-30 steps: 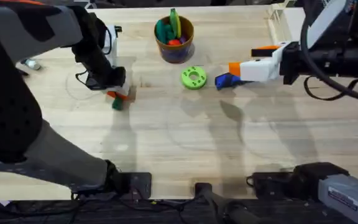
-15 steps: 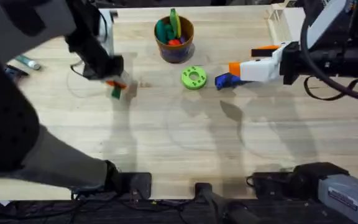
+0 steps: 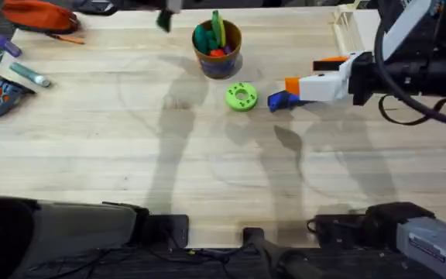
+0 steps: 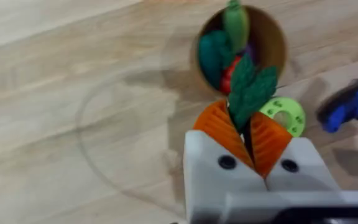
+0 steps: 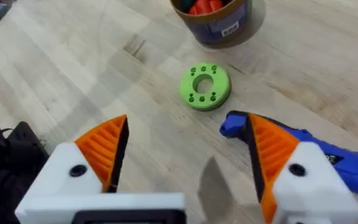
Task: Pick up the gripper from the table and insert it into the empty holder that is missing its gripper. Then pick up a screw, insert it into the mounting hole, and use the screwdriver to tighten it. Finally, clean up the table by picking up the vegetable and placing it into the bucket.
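Overhead looks down, wrist views closer, apparently sharing bucket point(image 3: 217, 48), disc point(image 3: 241, 98)

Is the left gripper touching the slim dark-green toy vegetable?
Touching. The left wrist view shows the left gripper with its orange jaws closed on the dark-green toy vegetable.

Matt wood table point(image 3: 130, 139); ribbed plastic pads point(image 5: 107, 146) on right claw point(image 5: 185, 155).
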Controlling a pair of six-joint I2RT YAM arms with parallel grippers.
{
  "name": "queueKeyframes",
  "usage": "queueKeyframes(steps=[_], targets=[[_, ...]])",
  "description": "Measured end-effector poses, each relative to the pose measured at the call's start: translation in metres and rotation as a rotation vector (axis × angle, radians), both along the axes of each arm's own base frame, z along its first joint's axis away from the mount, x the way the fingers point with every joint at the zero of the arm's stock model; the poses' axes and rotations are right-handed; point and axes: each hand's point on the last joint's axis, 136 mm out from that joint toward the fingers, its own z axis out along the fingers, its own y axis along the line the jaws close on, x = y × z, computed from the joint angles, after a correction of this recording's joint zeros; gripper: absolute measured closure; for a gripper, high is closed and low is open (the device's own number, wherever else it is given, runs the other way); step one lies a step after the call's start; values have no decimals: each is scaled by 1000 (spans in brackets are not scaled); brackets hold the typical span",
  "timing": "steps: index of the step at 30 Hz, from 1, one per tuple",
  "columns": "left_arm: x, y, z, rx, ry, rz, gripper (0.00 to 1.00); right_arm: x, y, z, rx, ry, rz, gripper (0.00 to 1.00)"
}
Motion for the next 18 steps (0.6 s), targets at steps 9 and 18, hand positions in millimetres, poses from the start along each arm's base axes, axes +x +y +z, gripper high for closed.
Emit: queueKeyframes(steps=[9,18], targets=[[31,-56,-26,3,9,-113,984,0,0,0,0,0,0,9],[62,-71,-111,31,143,-126,984,0,0,0,0,0,0,9]])
